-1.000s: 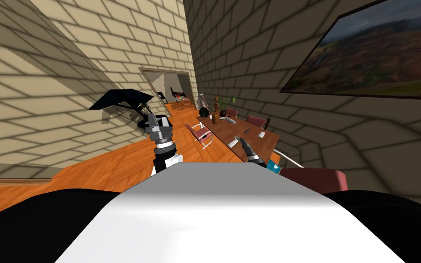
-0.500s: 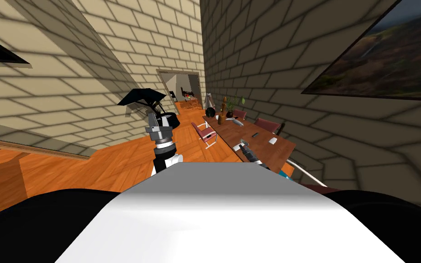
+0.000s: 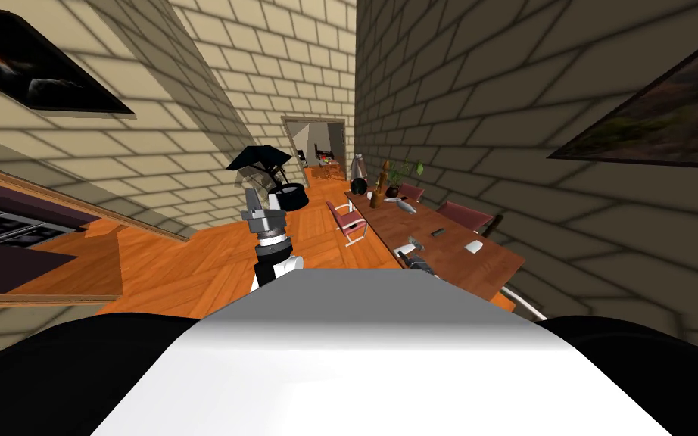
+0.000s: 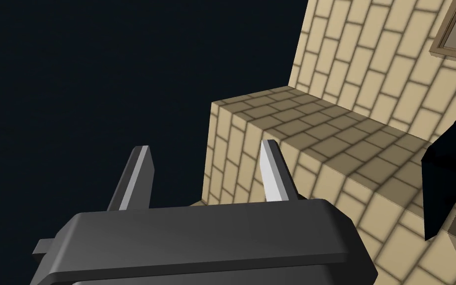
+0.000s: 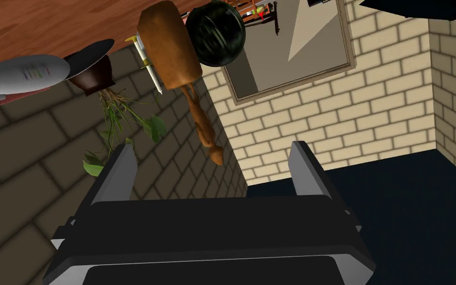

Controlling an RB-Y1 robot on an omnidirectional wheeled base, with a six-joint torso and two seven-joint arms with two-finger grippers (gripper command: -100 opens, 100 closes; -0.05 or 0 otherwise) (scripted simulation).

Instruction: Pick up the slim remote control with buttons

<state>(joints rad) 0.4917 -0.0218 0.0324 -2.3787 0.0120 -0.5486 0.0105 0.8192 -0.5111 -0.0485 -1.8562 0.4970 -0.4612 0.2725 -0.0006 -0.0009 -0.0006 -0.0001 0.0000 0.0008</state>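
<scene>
The left pincer [image 4: 205, 151] is raised out in the room, well away from the counter, its two blades spread with nothing between them. Next comes a red-seated chair [image 3: 349, 219] drawn up at the room-side long edge of the wooden counter [image 3: 457, 266]. The right pincer [image 5: 212, 146] hangs over that same edge toward the counter's near end, released and empty. The slim dark remote control [image 3: 438, 232] lies flat just beyond it, apart from the blades, roughly midway between the two long edges. A small white flat item [image 3: 475, 246] sits near the remote, closer to the wall-side edge.

The remote looks light and rigid. It should lift easily, though a smooth casing so low on the counter may slip or skate. The likeliest hold is from above, across its narrow width at mid-length, with the blades straddling the long sides.
</scene>
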